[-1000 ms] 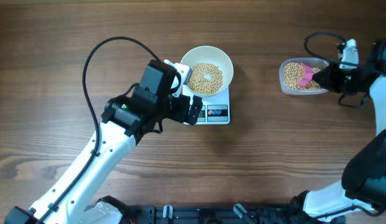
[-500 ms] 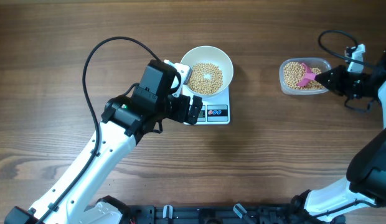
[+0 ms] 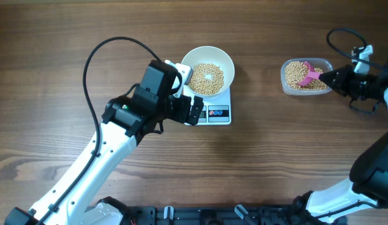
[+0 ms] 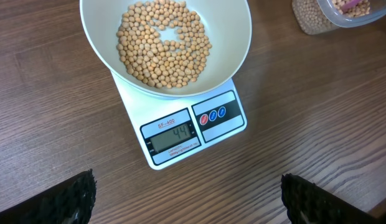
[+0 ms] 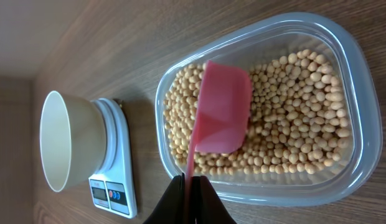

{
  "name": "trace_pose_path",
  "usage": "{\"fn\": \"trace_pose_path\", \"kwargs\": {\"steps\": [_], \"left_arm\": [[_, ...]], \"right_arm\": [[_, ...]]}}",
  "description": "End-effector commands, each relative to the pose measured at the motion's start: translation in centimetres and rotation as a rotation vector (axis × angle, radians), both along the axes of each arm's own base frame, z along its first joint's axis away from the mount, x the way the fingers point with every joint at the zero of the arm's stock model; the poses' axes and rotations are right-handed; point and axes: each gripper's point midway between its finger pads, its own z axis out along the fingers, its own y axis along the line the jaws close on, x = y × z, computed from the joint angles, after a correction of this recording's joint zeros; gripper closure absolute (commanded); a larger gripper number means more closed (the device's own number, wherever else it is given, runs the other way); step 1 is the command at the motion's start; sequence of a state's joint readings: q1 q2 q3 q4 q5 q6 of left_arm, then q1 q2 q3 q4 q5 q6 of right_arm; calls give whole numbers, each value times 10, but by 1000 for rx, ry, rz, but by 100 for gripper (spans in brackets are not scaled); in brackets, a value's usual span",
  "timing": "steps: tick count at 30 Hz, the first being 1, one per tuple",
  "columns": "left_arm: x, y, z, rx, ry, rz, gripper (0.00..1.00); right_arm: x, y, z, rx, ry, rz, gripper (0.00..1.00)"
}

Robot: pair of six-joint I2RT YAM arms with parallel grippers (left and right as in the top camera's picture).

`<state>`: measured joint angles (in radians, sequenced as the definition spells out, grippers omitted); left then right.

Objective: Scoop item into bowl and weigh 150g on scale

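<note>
Grip: right gripper (image 5: 190,186) clamped fully shut on thin handle of pink scoop (image 5: 221,109). Scoop head inside clear plastic tub (image 5: 361,124), over soybeans (image 5: 299,106) that fill it. Only the back of the head visible from the wrist, so any load hidden; dug in or just above the beans, cannot tell. Too small in overhead to settle it.

Left gripper (image 4: 190,202) spread wide, nothing between the jaws. Only dark fingertips (image 4: 75,199) visible, cut off at bottom corners of the wrist view. Hovering well above wooden table (image 3: 275,162), over edge of kitchen scale (image 4: 134,102).

White bowl (image 4: 233,37) sitting on scale, thin layer of beans in its bottom. Most of scale platform hidden under bowl; display (image 4: 174,132) legible, reading 44. From overhead, left gripper covering near-left corner of scale.

Tub well apart from scale, out to the right. Right arm cut off at frame edge.
</note>
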<state>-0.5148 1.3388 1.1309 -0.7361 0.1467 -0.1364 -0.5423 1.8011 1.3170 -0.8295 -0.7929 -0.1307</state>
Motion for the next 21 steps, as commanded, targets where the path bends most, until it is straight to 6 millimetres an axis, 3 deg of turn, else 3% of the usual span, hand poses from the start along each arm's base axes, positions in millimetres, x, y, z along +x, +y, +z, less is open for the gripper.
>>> {"fn": "trace_pose_path", "kwargs": {"steps": [1,10,14,21], "left_arm": [[5,2,7,-8,-18,15,0],[5,2,7,-8,-19,15,0],[5,2,7,-8,-18,15,0],[5,2,7,-8,-18,15,0]], "right_arm": [[2,1,6,71,-29,-5,96],[-5,-16,6,85,-19,-52,96],[-8,-18,17,163,-58,-62,96],[-21,-38,21,223,-53,-134,96]]}}
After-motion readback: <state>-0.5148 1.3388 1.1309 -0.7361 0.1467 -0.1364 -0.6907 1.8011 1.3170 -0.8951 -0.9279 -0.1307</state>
